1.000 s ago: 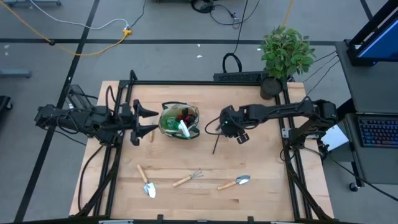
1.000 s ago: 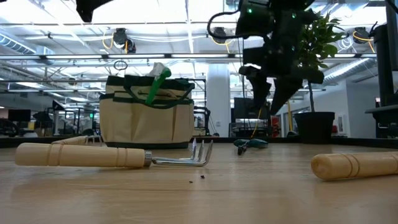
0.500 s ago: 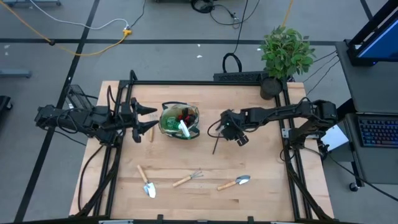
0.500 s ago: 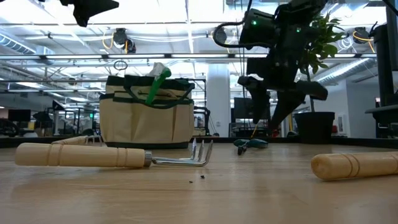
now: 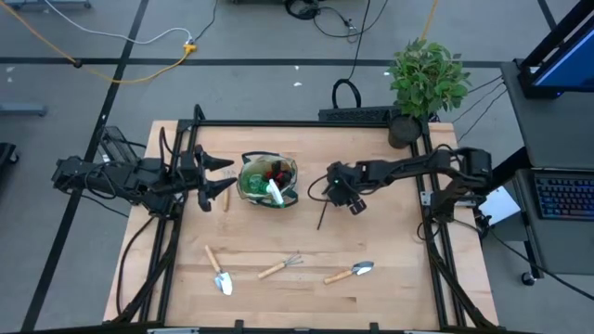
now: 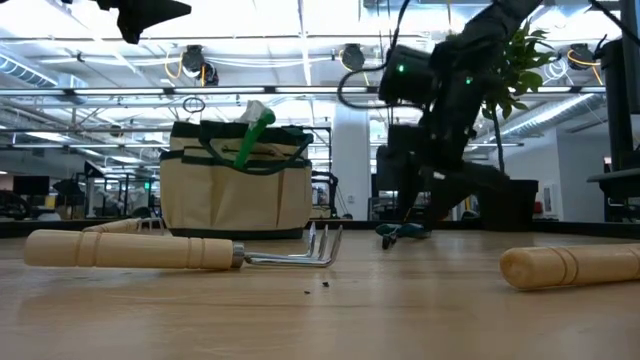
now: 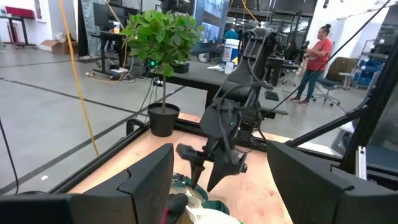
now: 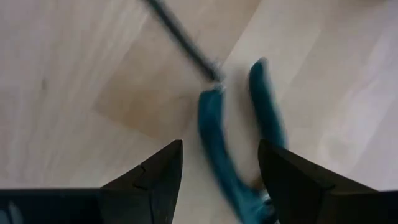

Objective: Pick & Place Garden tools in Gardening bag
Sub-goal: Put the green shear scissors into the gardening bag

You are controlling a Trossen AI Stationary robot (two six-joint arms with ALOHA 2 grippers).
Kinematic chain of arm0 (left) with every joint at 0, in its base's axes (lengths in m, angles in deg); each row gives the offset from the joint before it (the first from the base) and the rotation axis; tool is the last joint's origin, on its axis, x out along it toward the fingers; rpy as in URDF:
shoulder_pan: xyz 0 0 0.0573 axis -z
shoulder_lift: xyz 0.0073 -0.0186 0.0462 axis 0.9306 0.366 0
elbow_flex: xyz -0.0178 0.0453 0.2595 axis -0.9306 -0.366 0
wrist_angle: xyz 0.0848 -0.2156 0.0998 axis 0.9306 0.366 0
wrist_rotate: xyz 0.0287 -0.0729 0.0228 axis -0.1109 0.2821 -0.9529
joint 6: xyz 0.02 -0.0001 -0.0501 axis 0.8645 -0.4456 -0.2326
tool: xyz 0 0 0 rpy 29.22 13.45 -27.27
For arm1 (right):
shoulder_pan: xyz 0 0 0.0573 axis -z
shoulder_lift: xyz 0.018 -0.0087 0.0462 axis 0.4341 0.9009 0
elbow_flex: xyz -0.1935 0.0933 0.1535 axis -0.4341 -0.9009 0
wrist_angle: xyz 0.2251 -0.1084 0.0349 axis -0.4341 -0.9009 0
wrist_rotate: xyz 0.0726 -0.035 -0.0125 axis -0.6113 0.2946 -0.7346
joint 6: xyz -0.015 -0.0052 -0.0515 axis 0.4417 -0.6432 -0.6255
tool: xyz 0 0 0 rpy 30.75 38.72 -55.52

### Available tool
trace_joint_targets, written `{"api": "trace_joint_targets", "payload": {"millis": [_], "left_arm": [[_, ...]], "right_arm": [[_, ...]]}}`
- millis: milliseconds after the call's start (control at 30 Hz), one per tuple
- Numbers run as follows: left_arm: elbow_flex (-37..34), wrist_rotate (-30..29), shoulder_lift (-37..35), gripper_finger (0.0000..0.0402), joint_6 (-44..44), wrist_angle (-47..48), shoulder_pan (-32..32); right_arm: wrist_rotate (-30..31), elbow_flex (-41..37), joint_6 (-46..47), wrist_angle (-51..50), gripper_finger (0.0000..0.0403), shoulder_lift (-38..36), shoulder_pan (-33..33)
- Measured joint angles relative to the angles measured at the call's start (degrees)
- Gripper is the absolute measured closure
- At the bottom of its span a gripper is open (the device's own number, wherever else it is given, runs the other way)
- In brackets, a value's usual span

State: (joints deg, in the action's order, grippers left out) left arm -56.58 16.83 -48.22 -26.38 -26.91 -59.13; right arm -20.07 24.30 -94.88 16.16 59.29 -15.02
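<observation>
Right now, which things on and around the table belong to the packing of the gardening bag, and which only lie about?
For the job: gardening bag, left trowel, right trowel, hand rake, pruning shears below the open right gripper; the open left gripper waits beside the bag.
Lying about: potted plant, keyboard.

Grey concrete floor (image 5: pixel 232 37) around my wooden table (image 5: pixel 390 297), yellow cable (image 5: pixel 111 70) trailing across it, bright ceiling lights (image 6: pixel 300 20) overhead, a keyboard (image 5: pixel 561 197) on the side desk.
</observation>
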Motion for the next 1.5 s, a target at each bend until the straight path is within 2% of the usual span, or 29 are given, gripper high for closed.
{"api": "trace_joint_targets", "payload": {"millis": [167,300,700,967,1100,1500], "left_arm": [[0.0,0.0,0.0,0.0135,-0.96,0.01,-0.01],[0.0,0.0,0.0,0.0135,-0.96,0.0,-0.04],[0.0,0.0,0.0,0.0135,-0.96,-0.01,-0.06],[0.0,0.0,0.0,0.0135,-1.08,-0.01,-0.06],[0.0,0.02,0.0,0.0135,-1.09,-0.03,-0.06],[0.0,0.01,0.0,0.0135,-1.01,-0.06,-0.06]], "right_arm": [[-0.02,0.24,-0.06,1.74,0.0208,3.21,0.51],[-0.22,0.24,0.14,2.32,0.0228,4.59,0.85],[-4.11,0.18,4.59,3.17,0.0361,5.35,1.41],[-3.86,0.44,9.05,2.91,0.036,5.19,1.37],[-4.23,0.96,12.6,2.01,0.0362,2.27,1.34],[-4.76,5.29,21.33,1.48,0.0363,-15.13,1.32]]}}
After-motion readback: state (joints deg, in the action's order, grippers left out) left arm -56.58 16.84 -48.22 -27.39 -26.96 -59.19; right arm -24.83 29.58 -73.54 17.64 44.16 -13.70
